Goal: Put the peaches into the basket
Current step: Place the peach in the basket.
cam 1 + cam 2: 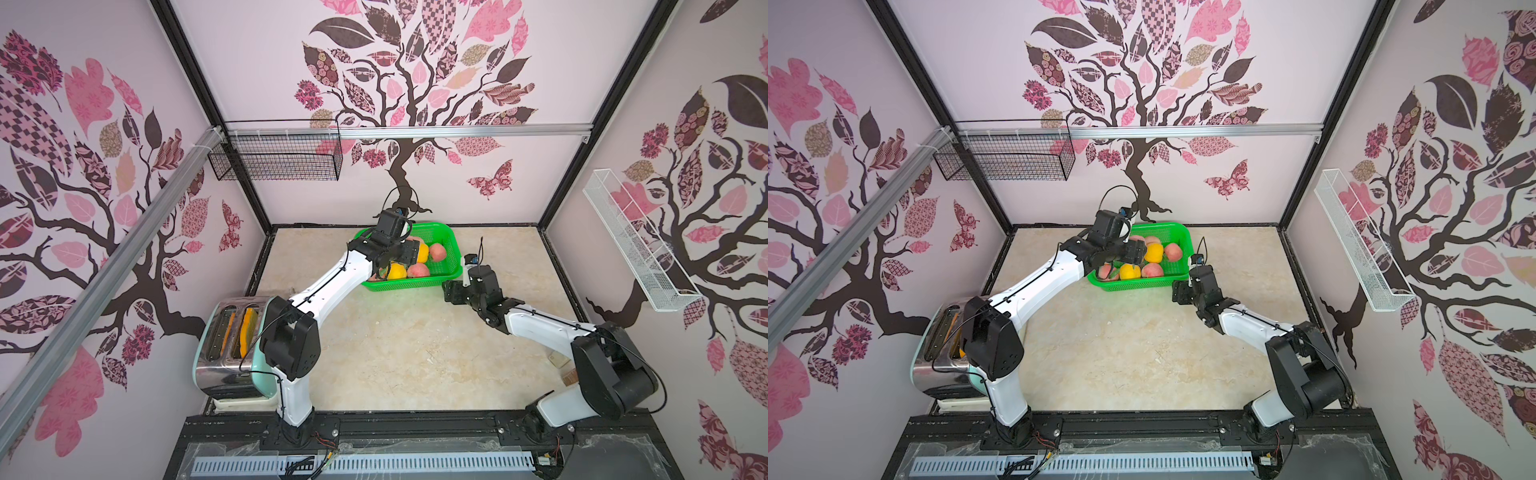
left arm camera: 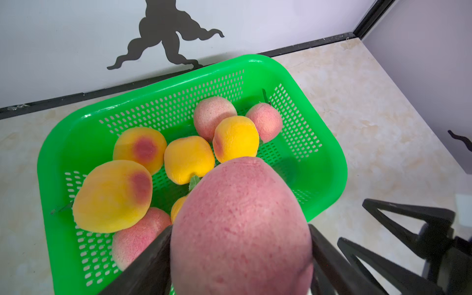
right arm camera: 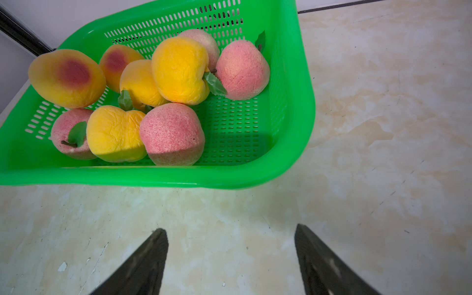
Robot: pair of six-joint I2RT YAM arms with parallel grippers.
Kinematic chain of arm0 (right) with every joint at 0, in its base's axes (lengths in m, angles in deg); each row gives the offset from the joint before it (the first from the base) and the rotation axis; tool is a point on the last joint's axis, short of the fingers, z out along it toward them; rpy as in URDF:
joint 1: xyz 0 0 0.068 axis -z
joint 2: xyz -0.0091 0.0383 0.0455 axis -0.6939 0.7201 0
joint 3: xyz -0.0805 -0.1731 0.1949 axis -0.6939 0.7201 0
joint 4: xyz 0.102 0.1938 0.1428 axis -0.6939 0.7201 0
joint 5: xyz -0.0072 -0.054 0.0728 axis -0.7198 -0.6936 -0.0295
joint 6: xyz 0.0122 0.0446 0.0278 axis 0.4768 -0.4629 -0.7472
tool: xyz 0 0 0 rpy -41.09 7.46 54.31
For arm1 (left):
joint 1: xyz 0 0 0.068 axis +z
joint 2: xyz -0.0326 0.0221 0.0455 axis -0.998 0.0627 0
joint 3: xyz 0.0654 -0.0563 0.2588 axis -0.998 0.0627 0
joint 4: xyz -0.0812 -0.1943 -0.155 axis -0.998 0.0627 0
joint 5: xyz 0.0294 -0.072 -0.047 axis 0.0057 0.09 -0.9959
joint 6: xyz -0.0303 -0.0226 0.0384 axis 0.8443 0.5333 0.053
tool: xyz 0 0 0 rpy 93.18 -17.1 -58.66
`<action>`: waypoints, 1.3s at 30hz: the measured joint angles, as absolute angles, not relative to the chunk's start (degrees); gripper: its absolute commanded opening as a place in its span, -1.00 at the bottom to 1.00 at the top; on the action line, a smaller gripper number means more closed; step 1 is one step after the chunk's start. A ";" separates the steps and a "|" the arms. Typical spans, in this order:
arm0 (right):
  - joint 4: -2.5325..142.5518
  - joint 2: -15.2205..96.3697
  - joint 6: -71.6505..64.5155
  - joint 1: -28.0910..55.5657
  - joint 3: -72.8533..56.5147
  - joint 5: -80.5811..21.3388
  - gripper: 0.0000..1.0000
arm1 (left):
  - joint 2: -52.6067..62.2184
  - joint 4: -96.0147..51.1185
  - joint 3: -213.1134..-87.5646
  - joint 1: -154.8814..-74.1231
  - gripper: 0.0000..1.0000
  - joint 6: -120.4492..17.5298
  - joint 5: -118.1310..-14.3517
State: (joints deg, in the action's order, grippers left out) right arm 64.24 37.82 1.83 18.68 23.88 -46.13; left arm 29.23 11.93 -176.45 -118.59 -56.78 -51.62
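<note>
1 fuzzy pink peach (image 2: 241,217) is sitting clamped between the left claw's (image 2: 239,232) black fingers (image 2: 153,255), above the green perforated basket (image 2: 337,163); 9 round peaches (image 3: 178,69) are lying below. Right claw (image 3: 230,229) is gaping, empty.

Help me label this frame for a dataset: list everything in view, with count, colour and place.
basket: one, bright green, far middle of the table.
peaches in the basket: nine, five yellow-orange and four pink, piled toward one end.
held peach: one, pink, above the basket.
toaster: one, silver and mint, beside the left arm's base.
wire basket: one, black, on the back wall.
wire rack: one, white, on the right wall.
table: one, beige marbled.
left gripper: black, closed on the held peach.
right gripper: black, open and empty, over the table beside the basket.
</note>
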 measured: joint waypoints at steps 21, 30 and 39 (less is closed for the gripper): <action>64.04 37.90 1.33 18.68 23.90 -45.96 0.61 | 39.31 6.77 -180.56 -113.54 0.81 -50.57 -55.36; 64.09 37.66 1.37 18.68 23.92 -46.20 0.61 | 29.45 5.13 -169.09 -113.45 0.83 -50.83 -53.35; 67.98 33.58 2.53 18.68 23.11 -47.45 0.64 | 10.39 -0.86 -148.81 -108.66 0.87 -49.57 -49.26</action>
State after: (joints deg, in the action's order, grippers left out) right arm 67.98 33.58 2.53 18.68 23.11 -47.45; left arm 10.39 -0.86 -148.81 -108.66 -49.57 -49.26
